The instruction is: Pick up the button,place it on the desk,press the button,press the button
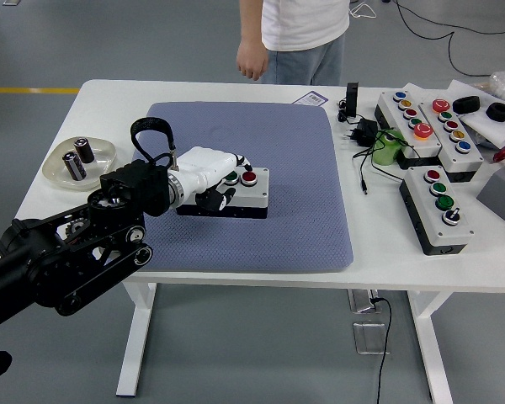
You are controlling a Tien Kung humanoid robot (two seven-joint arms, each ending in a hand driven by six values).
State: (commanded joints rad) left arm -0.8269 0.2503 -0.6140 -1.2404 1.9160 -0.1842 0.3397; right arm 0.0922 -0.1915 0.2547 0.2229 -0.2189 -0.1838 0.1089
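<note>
From my seat I see a small dish point(57, 171) holding two little canisters at the table's point(236, 269) left edge, and my left arm reaching in from the lower left over the blue mat point(295, 227). My left hand point(212, 172) hovers above the button box point(223, 192), which sits flat on the mat, with one fingertip point(245, 160) stretched toward the red button point(249, 177) beside the green one point(231, 178) and the other fingers curled down over the box's front, grasping nothing I can make out. Farther right lie a plug and cable point(362, 139) and more button boxes point(438, 206), and a person point(295, 38) stands at the far side, one hand hanging loose.
</note>
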